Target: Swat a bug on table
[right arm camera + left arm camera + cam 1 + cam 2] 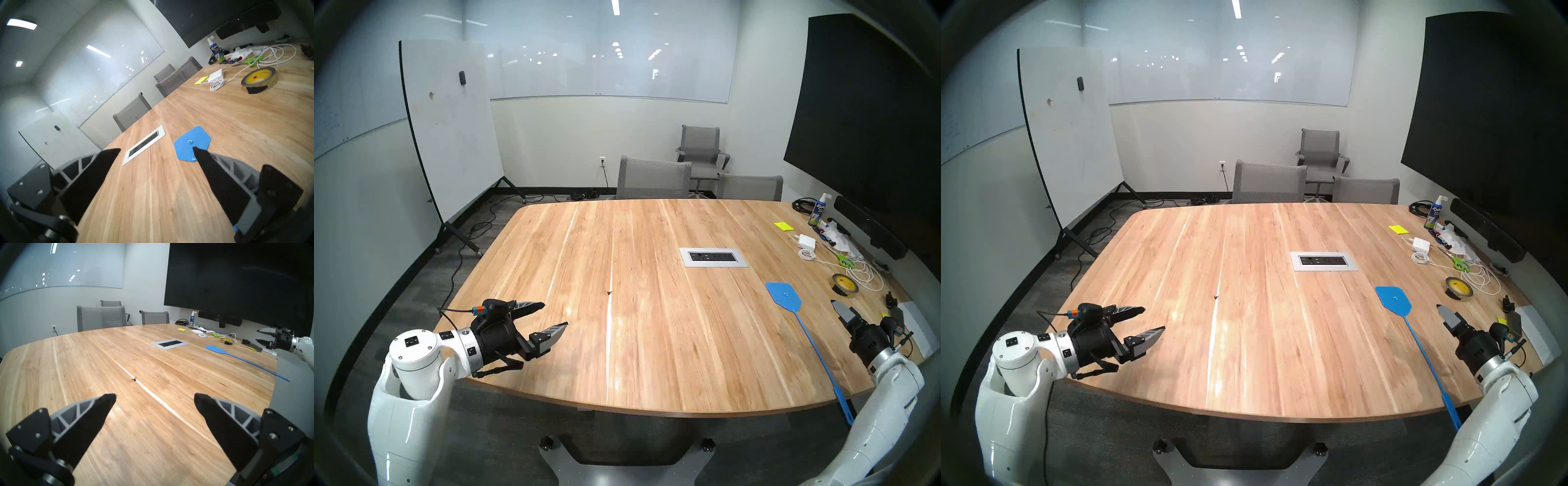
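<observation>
While the bug (610, 292) sits on the table (653, 373) left of centre, the swatter (784, 294) lies well apart at its three o'clock, long axis running from head at twelve to handle at five, overhanging the near edge. The right gripper (843, 310), jaws spread and empty, hovers just right of the head, nearer than the left gripper (555, 315), also spread, empty, with the bug at its one o'clock.
</observation>
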Robot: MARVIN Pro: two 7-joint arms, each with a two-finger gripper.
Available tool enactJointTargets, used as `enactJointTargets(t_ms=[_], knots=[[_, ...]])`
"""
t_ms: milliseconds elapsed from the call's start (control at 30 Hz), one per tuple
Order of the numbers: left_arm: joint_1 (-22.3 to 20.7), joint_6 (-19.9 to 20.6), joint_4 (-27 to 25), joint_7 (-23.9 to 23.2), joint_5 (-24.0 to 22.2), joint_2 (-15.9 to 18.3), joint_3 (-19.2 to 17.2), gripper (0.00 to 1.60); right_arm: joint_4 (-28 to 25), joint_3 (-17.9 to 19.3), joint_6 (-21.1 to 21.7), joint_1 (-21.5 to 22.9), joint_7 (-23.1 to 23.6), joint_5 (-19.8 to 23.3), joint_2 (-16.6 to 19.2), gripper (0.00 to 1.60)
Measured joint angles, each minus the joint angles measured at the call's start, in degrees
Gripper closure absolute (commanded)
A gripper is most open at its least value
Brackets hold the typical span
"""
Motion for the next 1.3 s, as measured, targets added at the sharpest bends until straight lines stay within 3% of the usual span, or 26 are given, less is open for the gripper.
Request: enactJointTargets(t_ms=[433, 800, 1300], knots=[[-0.01, 0.02, 0.0, -0.05, 0.04, -0.05, -0.02, 0.0, 0.13, 2.2, 1.19, -2.35, 1.76, -0.05, 0.8, 0.0], [-0.03, 0.02, 0.0, -0.1, 0.09, -0.09, -0.04, 0.0, -0.01, 5.65, 3.34, -5.8, 0.0, 1.16, 1.8, 0.0], [-0.06, 0.02, 0.01, -0.18, 0.17, -0.14, -0.07, 0.0, 0.21, 9.26, 4.12, -12.6, -1.0, 9.49, 2.75, 0.0]])
